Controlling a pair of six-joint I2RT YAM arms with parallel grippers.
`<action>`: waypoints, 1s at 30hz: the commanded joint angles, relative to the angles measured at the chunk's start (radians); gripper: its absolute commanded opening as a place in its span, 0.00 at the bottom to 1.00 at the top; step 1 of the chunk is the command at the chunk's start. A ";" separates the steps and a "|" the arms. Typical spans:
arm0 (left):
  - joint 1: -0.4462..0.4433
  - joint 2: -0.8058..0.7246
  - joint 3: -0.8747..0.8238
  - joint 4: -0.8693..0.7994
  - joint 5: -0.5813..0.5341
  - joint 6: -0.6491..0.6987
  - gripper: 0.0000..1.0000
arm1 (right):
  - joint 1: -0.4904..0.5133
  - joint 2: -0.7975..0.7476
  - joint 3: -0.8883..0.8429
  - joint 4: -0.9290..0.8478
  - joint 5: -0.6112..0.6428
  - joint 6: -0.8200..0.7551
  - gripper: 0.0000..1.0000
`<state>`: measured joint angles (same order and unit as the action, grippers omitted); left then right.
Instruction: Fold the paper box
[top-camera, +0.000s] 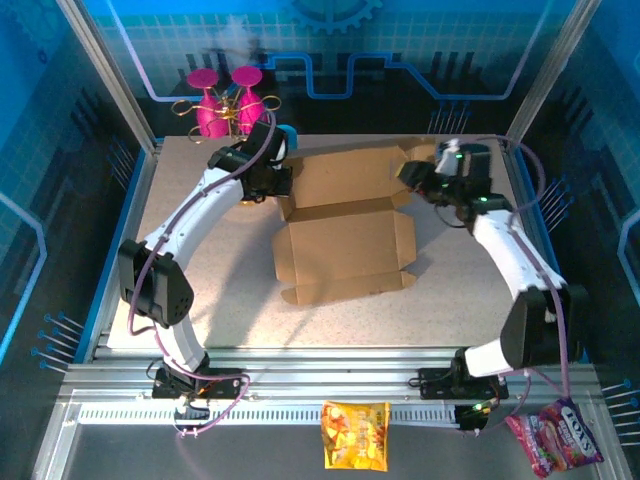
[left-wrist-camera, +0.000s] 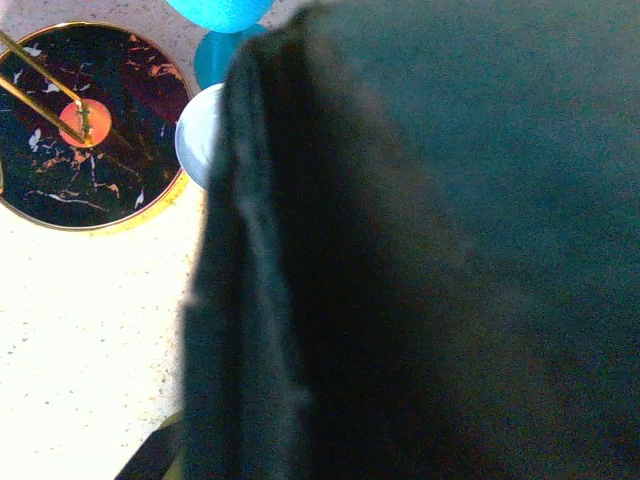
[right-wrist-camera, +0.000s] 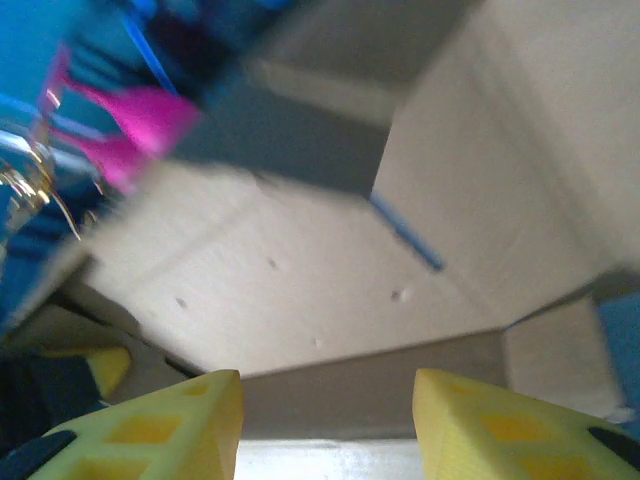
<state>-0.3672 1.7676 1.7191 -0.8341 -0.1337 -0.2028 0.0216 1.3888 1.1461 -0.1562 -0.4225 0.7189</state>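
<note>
So, your paper box (top-camera: 345, 250) is sitting about mid-table (top-camera: 200, 290), partly folded. The near half lies flat with its little side flaps spread out, and the far panel sits between your two arms. From the right wrist cam the cardboard (right-wrist-camera: 300, 280) meets another panel at an angle, so that far side looks lifted rather than flat.

Your left gripper (top-camera: 275, 180) is at the far left corner of the box and its fingers are together. Its wrist cam is mostly blocked by something dark and blurry right up against the lens, so I can't tell whether there's cardboard pinched in there.

Your right gripper (top-camera: 410, 180) is at the far right corner. On its own cam the yellow fingers (right-wrist-camera: 190, 420) stand apart, with the box wall just beyond them and nothing clamped between them (right-wrist-camera: 325, 385).

Other stuff: pink glasses (top-camera: 225, 100) on a gold rack at the back left, whose dark marbled base (left-wrist-camera: 90, 125) shows in the left wrist view. A yellow snack bag (top-camera: 355, 435) and a pink snack bag (top-camera: 555, 435) lie down by the near rail.
</note>
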 joint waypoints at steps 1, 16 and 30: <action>0.014 0.008 0.050 -0.002 0.073 0.030 0.00 | -0.110 -0.046 0.011 -0.022 0.031 -0.090 0.49; 0.023 0.009 0.054 -0.025 0.130 0.058 0.00 | -0.162 0.177 0.150 -0.102 -0.117 -0.567 0.51; 0.025 0.010 0.047 -0.031 0.121 0.052 0.00 | -0.202 0.095 0.078 -0.091 -0.038 -0.559 0.59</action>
<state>-0.3538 1.7748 1.7458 -0.8452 -0.0360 -0.1551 -0.1360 1.5463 1.2507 -0.2684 -0.4671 0.1596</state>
